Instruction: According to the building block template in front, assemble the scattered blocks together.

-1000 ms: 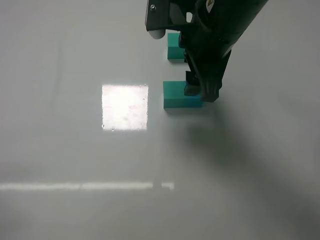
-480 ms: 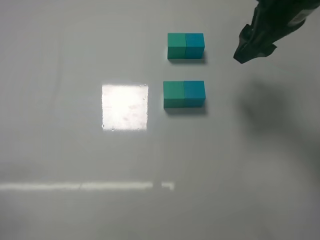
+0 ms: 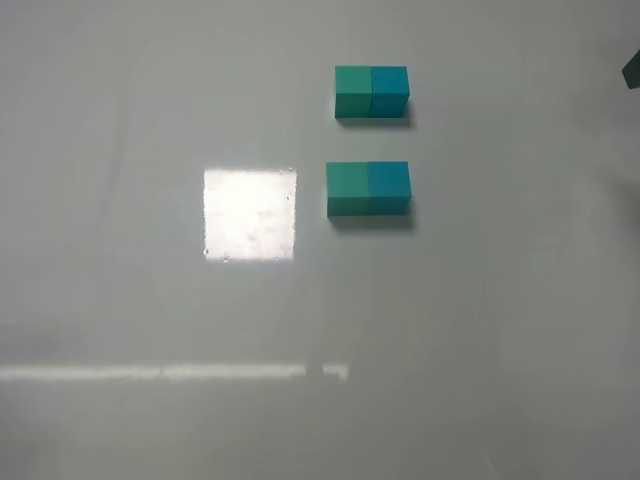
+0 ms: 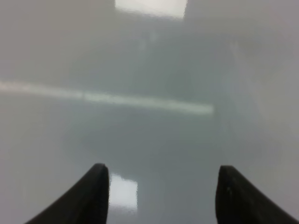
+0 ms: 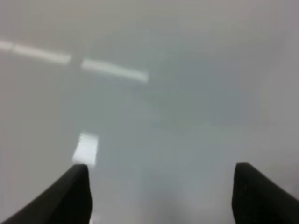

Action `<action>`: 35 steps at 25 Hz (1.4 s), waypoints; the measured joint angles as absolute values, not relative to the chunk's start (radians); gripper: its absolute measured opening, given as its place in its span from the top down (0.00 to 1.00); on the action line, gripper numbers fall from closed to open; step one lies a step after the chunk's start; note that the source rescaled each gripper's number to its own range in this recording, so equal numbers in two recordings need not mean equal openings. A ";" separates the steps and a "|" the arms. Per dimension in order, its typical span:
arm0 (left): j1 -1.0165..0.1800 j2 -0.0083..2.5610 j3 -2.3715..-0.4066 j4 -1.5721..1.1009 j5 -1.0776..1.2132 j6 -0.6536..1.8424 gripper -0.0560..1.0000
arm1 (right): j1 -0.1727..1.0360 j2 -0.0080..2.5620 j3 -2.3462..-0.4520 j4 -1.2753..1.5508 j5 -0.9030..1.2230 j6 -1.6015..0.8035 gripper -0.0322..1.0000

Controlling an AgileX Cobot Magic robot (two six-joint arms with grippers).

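Half a second earlier the right arm had hung as a dark shape over the upper right of the table; by this moment it had pulled almost wholly out of the high view, leaving only a dark sliver at the right edge. A full second earlier that arm had stood right over the nearer pair of cubes. Both pairs lay exactly where they had lain half a second before.

The building block template (image 3: 371, 92) sat toward the far side of the table (image 3: 150, 420), a short matte bar with its sea-green half on the left and its teal-blue half on the right, joined flush. Just nearer the camera, apart from it by a narrow strip of bare surface, the sea-green block (image 3: 347, 189) and the teal-blue block (image 3: 389, 187) stood side by side and touching, in the same colour order as the template and lined up beneath it. A bright square reflection (image 3: 250, 214) lay beside the sea-green block on its left, and a pale streak of glare crossed the table lower down.

The left gripper (image 4: 161, 186) showed its two dark fingers spread wide with nothing between them but blurred grey surface. The right gripper (image 5: 161, 186) was likewise spread wide and empty, its view soft and out of focus
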State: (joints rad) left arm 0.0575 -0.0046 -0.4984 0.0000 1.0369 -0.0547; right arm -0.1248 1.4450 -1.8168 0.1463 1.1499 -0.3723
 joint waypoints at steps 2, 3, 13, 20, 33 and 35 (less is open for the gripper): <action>0.057 -0.005 -0.498 0.000 1.037 -0.055 0.70 | -0.126 1.403 -1.783 0.123 1.145 -0.346 0.34; 0.057 -0.005 -0.498 -0.006 1.037 -0.055 0.70 | -0.126 1.376 -1.751 0.104 1.137 -0.329 0.34; 0.057 -0.005 -0.498 -0.006 1.037 -0.055 0.70 | -0.126 1.010 -1.305 0.051 1.013 -0.244 0.60; 0.057 -0.005 -0.498 0.000 1.037 -0.055 0.70 | -0.085 0.708 -1.110 -0.022 0.970 -0.140 0.63; 0.057 -0.005 -0.498 0.000 1.037 -0.055 0.70 | -0.015 0.138 -0.578 0.039 0.935 -0.101 0.64; 0.057 -0.005 -0.498 0.000 1.037 -0.055 0.70 | -0.015 0.053 -0.532 0.050 0.937 -0.101 0.64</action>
